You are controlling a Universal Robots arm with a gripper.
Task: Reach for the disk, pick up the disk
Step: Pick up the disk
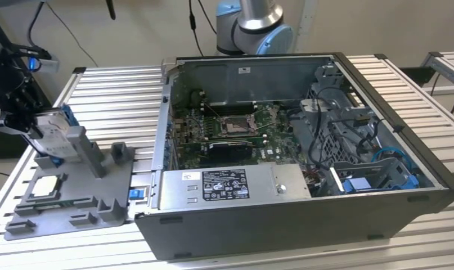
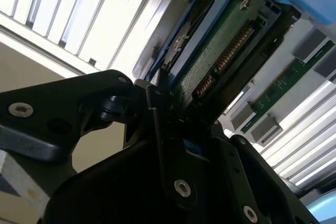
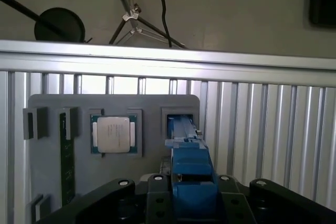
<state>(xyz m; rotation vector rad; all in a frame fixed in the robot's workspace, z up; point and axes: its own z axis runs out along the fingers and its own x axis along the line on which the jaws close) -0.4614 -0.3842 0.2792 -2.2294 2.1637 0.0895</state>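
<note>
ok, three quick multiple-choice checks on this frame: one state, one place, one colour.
1. The computer case is:
A) shut on every side
B) open, motherboard exposed
C) stripped of parts

2. Where is the disk?
A) inside the computer case
B) on the floor
C) in the grey stand

3. Colour of the disk's frame?
A) blue
B) red
C) yellow

Key:
1 B, the board and cables show through the open side.
2 C, it stands on edge in a stand slot, at the exterior view's left.
3 A, a blue edge shows in the first wrist view.
</note>
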